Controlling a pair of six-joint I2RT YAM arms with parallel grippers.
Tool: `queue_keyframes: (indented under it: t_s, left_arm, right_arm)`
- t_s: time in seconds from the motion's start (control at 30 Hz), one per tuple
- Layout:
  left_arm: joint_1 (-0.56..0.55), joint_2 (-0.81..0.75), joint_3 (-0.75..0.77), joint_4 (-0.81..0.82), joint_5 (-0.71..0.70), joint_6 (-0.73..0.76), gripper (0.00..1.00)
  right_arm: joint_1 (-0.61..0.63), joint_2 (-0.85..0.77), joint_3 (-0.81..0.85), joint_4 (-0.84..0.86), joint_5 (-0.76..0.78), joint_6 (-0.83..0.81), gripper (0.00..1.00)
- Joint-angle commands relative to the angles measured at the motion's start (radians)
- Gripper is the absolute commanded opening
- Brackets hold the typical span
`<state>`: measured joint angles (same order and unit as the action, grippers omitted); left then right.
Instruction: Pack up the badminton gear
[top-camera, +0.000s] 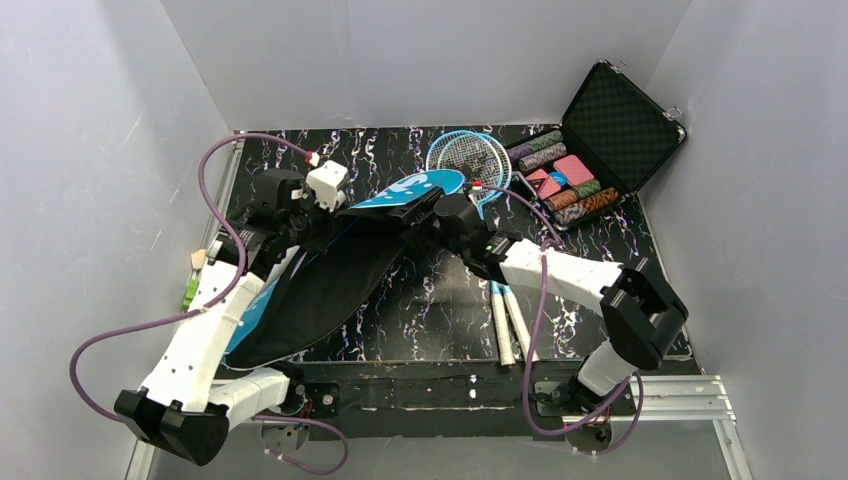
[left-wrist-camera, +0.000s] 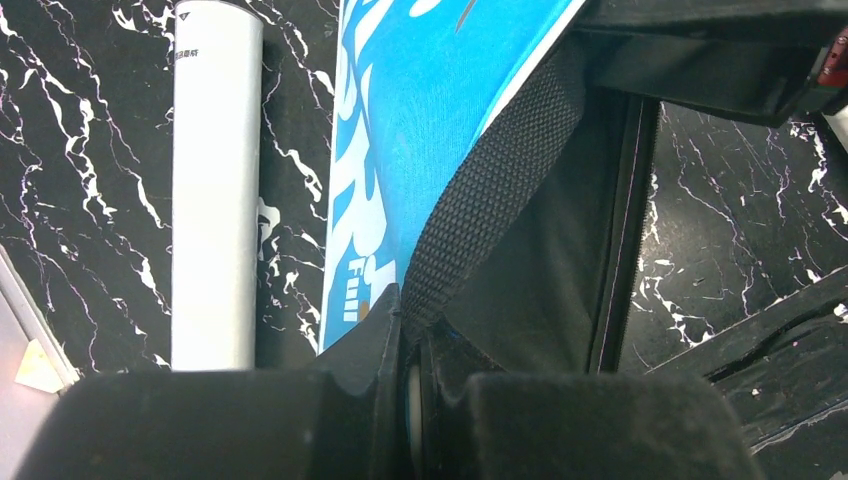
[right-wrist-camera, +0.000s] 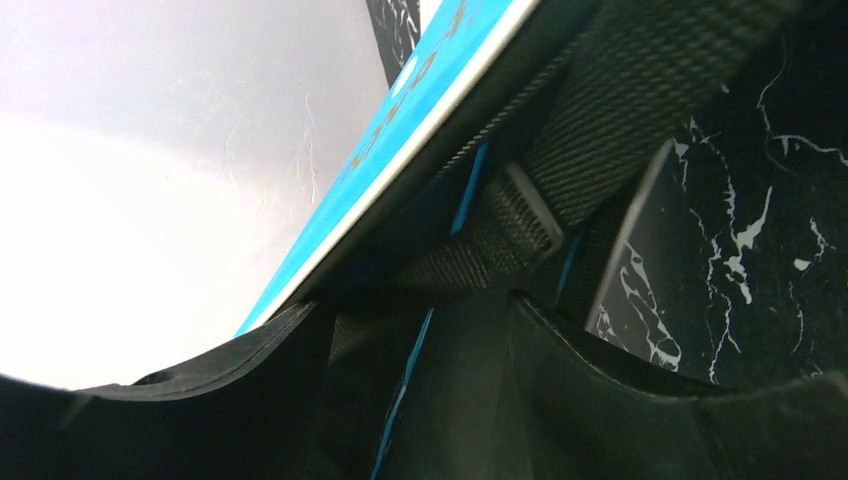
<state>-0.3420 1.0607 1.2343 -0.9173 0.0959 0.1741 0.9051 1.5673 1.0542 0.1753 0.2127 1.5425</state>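
The blue "SPORT" bag (top-camera: 405, 190) is held up off the table between both grippers, its black inside (top-camera: 330, 280) hanging open toward the near left. My left gripper (top-camera: 335, 212) is shut on the bag's edge by the black strap (left-wrist-camera: 480, 200); its jaws (left-wrist-camera: 412, 330) pinch the cloth. My right gripper (top-camera: 425, 210) is open at the bag's other edge, with strap (right-wrist-camera: 500, 240) and cloth between its fingers (right-wrist-camera: 410, 310). Two light-blue rackets lie right of the bag, heads (top-camera: 468, 158) at the back, white handles (top-camera: 505, 320) near the front. The white tube (left-wrist-camera: 215, 180) lies beside the bag. No shuttlecocks show.
An open black hard case of coloured chips (top-camera: 590, 150) stands at the back right, close to the racket heads. White walls enclose the table on three sides. Small green and beige items (top-camera: 190, 275) sit off the table's left edge.
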Motion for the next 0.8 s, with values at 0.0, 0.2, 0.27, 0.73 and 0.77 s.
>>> queue_keyframes:
  t_s: [0.0, 0.2, 0.27, 0.73, 0.77]
  left_arm:
    - [0.005, -0.038, 0.05, 0.008, 0.032, -0.007, 0.0]
    - [0.005, -0.048, 0.034, 0.001, 0.047, -0.003, 0.0]
    - [0.005, -0.048, 0.031, -0.004, 0.054, -0.003, 0.0]
    - [0.005, -0.056, 0.002, -0.004, 0.067, -0.004, 0.0]
    - [0.005, -0.057, -0.002, -0.003, 0.068, -0.004, 0.0]
  right_arm:
    - [-0.015, 0.017, 0.056, 0.015, 0.09, 0.002, 0.7]
    - [-0.059, -0.012, 0.008, 0.067, 0.119, -0.022, 0.57]
    - [-0.067, -0.017, 0.007, 0.074, 0.117, -0.033, 0.5]
    - [-0.081, -0.066, 0.0, 0.085, 0.075, -0.055, 0.06]
    - [-0.081, -0.077, -0.011, 0.09, 0.065, -0.05, 0.02]
